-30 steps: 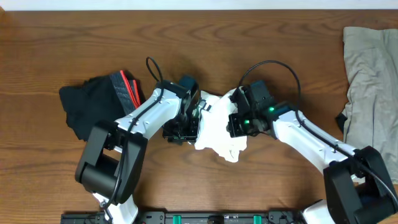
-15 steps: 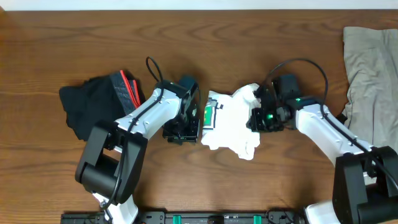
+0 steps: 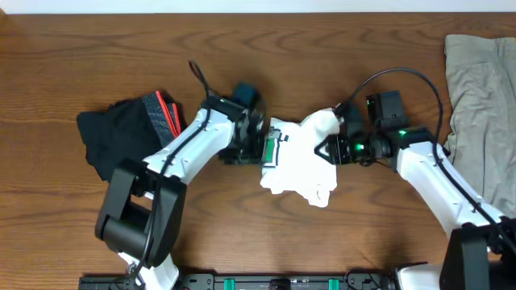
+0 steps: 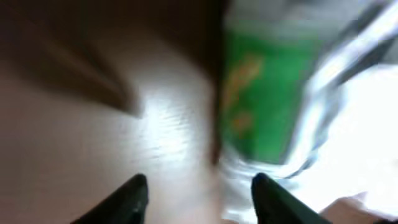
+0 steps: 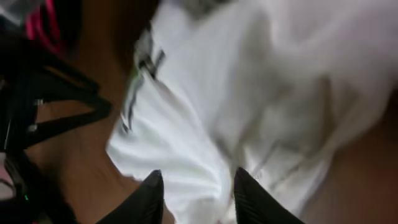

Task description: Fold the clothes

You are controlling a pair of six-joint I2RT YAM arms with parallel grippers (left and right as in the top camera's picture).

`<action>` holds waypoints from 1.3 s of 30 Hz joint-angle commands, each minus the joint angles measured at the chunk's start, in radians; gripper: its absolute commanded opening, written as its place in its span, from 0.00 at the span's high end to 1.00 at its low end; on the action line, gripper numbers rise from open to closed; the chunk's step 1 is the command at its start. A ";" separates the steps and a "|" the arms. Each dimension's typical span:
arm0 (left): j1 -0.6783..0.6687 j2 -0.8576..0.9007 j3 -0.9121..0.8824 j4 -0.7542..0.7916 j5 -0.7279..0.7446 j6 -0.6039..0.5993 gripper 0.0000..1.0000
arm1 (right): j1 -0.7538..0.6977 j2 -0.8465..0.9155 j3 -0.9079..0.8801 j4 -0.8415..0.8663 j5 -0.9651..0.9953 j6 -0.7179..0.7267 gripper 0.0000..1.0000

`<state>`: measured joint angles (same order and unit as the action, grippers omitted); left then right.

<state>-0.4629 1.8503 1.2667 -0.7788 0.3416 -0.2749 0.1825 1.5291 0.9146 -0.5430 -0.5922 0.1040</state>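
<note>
The white T-shirt (image 3: 297,161) lies crumpled at the table's middle, with a green neck label (image 3: 272,151) at its left edge. My left gripper (image 3: 260,147) is open at that left edge; its wrist view shows the label (image 4: 261,81) and white cloth (image 4: 360,124) ahead of the spread fingers (image 4: 199,186). My right gripper (image 3: 326,149) is at the shirt's right side, below a raised lump. In its wrist view the fingers (image 5: 198,180) are parted above the white cloth (image 5: 205,93).
Black shorts (image 3: 121,133) with a grey-red waistband (image 3: 165,113) lie at the left. A khaki-grey garment (image 3: 480,97) lies at the right edge. Brown wooden table (image 3: 97,56) all round. The left arm (image 5: 37,112) shows dark in the right wrist view.
The right gripper moved right and the white shirt shifted right and spread with it, baring the green label. The left arm swung slightly upward, staying at the shirt's left edge.
</note>
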 commanded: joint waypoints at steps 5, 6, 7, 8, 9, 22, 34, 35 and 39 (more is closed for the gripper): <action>0.002 -0.017 0.013 0.180 0.006 0.012 0.38 | -0.011 0.005 0.000 0.074 0.038 0.109 0.70; 0.002 -0.011 0.013 0.196 0.006 0.012 0.38 | -0.011 0.007 0.000 0.078 0.047 0.111 0.70; 0.002 -0.005 0.013 0.207 0.006 0.012 0.38 | -0.011 0.007 0.000 0.079 0.051 0.113 0.70; 0.002 0.002 0.013 0.214 0.006 0.012 0.38 | -0.011 0.010 0.000 0.079 0.055 0.113 0.70; 0.002 0.010 0.013 0.217 0.006 0.012 0.38 | -0.011 0.013 0.000 0.079 0.054 0.113 0.70; 0.001 0.055 0.005 0.216 0.006 0.012 0.37 | 0.031 0.088 0.000 0.091 0.072 0.132 0.84; 0.002 0.058 0.005 0.209 0.006 0.013 0.37 | -0.075 -0.030 0.021 -0.100 0.192 0.085 0.99; 0.002 0.058 0.005 0.209 0.006 0.013 0.37 | -0.084 -0.037 0.021 -0.121 0.205 0.084 0.99; 0.002 0.058 0.005 0.211 0.006 0.019 0.37 | -0.090 -0.034 0.018 -0.170 0.222 0.082 0.99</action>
<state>-0.4629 1.8931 1.2713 -0.5682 0.3416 -0.2710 0.0952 1.5009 0.9173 -0.7017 -0.4107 0.2081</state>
